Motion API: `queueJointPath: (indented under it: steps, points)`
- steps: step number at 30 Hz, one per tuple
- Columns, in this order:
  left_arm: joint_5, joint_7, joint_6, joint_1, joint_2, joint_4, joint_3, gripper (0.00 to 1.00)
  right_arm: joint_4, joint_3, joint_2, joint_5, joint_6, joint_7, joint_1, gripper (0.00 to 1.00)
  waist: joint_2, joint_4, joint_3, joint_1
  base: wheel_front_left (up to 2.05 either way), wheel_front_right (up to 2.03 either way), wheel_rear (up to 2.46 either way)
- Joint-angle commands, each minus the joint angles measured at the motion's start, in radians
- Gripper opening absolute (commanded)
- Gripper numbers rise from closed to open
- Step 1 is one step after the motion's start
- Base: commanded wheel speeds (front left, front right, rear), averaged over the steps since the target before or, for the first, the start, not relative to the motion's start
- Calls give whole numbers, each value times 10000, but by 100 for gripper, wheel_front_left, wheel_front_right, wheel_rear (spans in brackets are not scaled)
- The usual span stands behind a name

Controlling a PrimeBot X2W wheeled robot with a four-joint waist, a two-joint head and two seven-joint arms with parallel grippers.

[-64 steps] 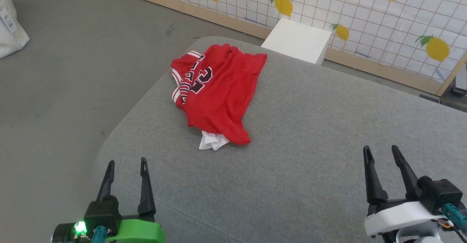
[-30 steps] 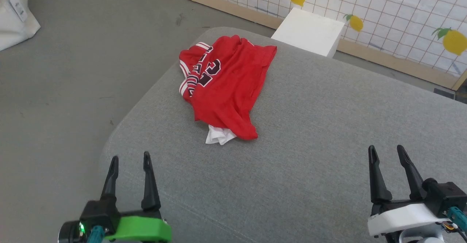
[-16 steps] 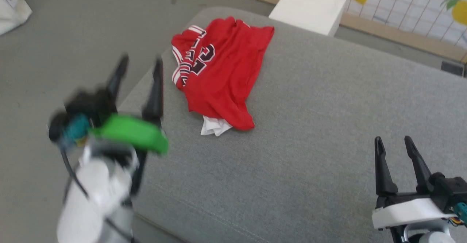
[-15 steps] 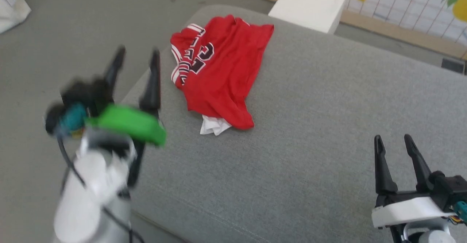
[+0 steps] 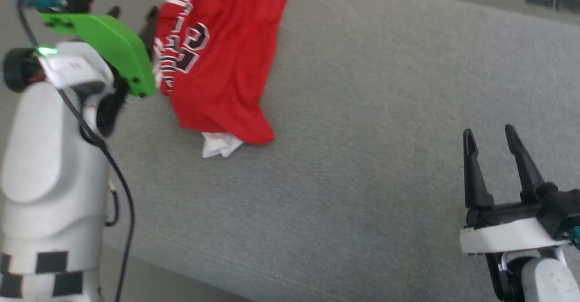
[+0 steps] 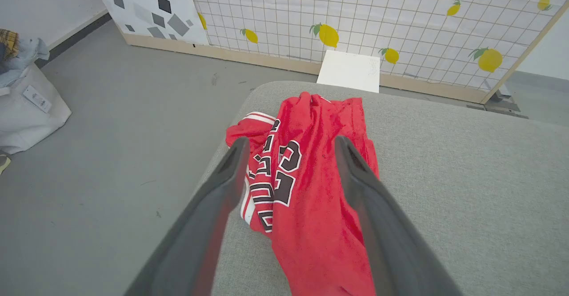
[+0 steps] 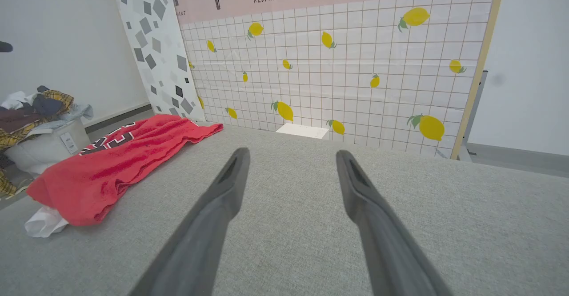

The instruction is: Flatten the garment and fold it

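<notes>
I see the red jersey [image 5: 222, 66] lying crumpled near the far left corner of the grey cushion [image 5: 362, 111], black number up, with a white sleeve [image 5: 219, 144] poking out at its near end. My left hand [image 6: 291, 144] hangs by its left edge, fingers spread. My right hand [image 5: 488, 132] is well apart at the near right, fingers spread, holding nothing

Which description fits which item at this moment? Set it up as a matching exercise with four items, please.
1 garment
2 left gripper
3 right gripper
4 white box

A open, far from the garment
B on the floor past the grey cushion
C open, fingers pointing at the garment
D crumpled, unfolded

Pairs: 1-D, 2-C, 3-A, 4-B
</notes>
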Motion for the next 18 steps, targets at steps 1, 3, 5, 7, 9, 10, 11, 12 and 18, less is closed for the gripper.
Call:
queueJointPath:
  steps: [1,3,5,7,9,10,11,12,18]
  points:
    - [-103,115,140,-304,147,131,96,100,-169,27,5,-76,-15,56,-232,100,0,-698,777,-1,0,0,0]
    - [-315,521,278,-480,199,466,280,100,-384,81,5,-128,-15,169,-322,100,0,-940,1089,-1,0,0,0]
    - [-366,908,418,-575,316,729,358,100,-560,123,5,-180,-15,267,-385,100,0,-1131,1348,-1,0,0,0]
    - [-482,1261,548,-624,354,942,445,100,-727,146,5,-237,-15,357,-441,100,0,-1317,1594,-1,0,0,0]
    - [-581,1534,680,-633,375,1114,526,100,-897,126,5,-297,-15,431,-487,100,0,-1470,1826,-1,0,0,0]
    - [-647,1647,705,-634,362,1186,550,100,-972,97,5,-331,-15,463,-502,100,0,-1523,1930,-1,0,0,0]
    - [-716,1766,774,-623,335,1282,589,100,-1059,51,5,-367,-15,497,-516,100,0,-1571,2045,-1,0,0,0]
    - [-780,1884,833,-600,309,1364,622,100,-1130,20,5,-397,-15,529,-528,100,0,-1614,2150,-1,0,0,0]
    - [-928,2336,1351,-512,162,1856,739,100,-1524,5,3,-486,-15,666,-709,100,0,-1805,2807,-1,0,0,0]
